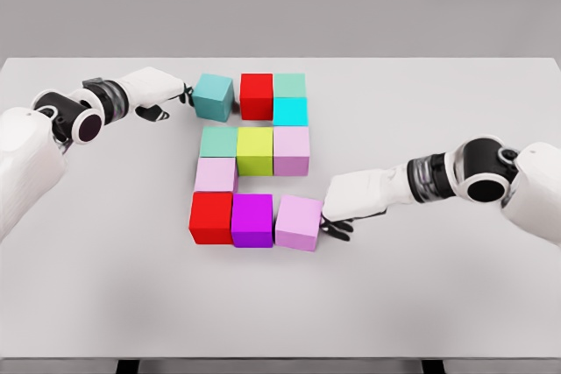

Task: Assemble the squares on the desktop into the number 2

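Observation:
Coloured cubes sit grouped on the white table (438,94). Top row: a teal cube (213,97), slightly turned and a little apart, a red cube (256,95) and a pale green cube (290,85), with a cyan cube (290,112) below it. Middle row: a green cube (218,142), a yellow-green cube (254,150), a pink cube (291,150). A pink cube (216,175) sits under the green one. Bottom row: red (210,217), magenta (252,220), pink (298,222). My left hand (180,94) touches the teal cube's left side. My right hand (333,216) rests against the bottom pink cube's right side, fingers relaxed.
The table's front edge runs along the bottom of the view, its far edge behind the cubes. Both forearms lie low over the tabletop, left arm at the upper left, right arm at the mid right.

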Available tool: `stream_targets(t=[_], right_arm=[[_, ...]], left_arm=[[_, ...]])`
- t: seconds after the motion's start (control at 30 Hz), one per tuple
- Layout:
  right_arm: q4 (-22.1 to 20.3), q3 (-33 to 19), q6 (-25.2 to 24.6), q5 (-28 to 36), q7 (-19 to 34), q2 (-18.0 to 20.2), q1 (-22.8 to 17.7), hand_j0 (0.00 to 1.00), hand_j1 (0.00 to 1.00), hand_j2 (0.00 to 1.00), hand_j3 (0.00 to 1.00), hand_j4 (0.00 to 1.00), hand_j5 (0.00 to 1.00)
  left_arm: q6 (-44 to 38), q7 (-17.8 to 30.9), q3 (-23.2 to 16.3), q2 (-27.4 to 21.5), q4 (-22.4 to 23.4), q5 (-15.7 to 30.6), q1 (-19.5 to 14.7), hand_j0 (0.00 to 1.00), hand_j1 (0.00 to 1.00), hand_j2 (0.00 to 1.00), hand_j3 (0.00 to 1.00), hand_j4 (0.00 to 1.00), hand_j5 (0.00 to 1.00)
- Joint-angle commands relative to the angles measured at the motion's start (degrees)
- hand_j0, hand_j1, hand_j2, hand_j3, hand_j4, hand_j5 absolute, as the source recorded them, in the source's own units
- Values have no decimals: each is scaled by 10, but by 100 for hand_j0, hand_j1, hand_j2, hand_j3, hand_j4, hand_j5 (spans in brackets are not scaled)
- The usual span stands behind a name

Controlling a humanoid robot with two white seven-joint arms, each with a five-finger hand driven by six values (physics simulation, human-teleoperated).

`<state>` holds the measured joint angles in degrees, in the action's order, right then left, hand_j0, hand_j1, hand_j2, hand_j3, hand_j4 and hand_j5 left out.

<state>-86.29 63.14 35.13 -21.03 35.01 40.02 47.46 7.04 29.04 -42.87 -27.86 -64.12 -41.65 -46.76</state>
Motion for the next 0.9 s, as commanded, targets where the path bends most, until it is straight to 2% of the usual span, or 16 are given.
stream_targets(t=[0.0,0.87], right_arm=[[0,0,-1,3,0,-1,0,14,14,14,14,14,14],[15,1,-1,2,0,-6,8,14,14,14,14,14,14]], left_arm=[[0,0,0,0,0,3,0,65,65,65,65,65,65],[0,-5,-4,3,-8,13,0,64,64,64,64,64,64]])
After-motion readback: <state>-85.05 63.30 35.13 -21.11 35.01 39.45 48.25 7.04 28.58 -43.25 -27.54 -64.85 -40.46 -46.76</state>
